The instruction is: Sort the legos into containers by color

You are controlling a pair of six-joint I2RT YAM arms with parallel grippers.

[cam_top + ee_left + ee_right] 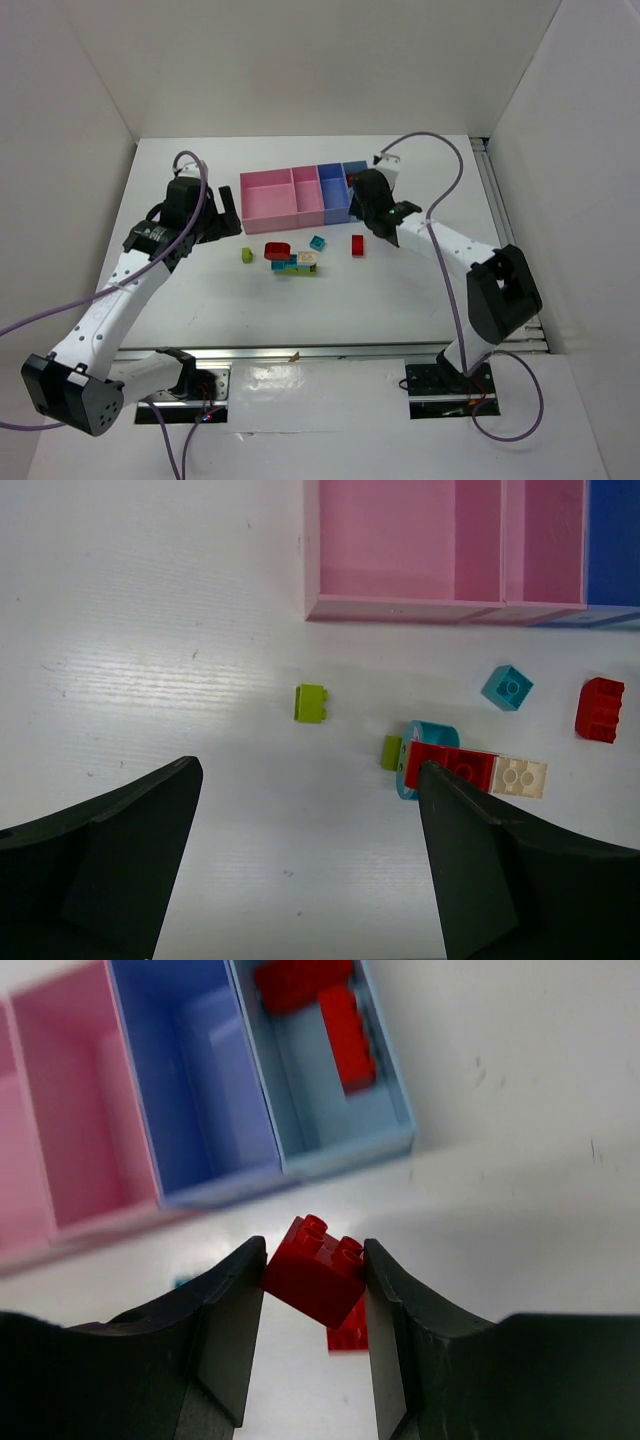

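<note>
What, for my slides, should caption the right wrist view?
Right tool grips a red lego near the light blue bin holding red bricks.

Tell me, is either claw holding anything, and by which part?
The right gripper pinches a red lego by its two opposite side faces, studs tilted upward. The left gripper is open and holds nothing.

Red lego tilted in right hand (other reds in light-blue bin).
</note>
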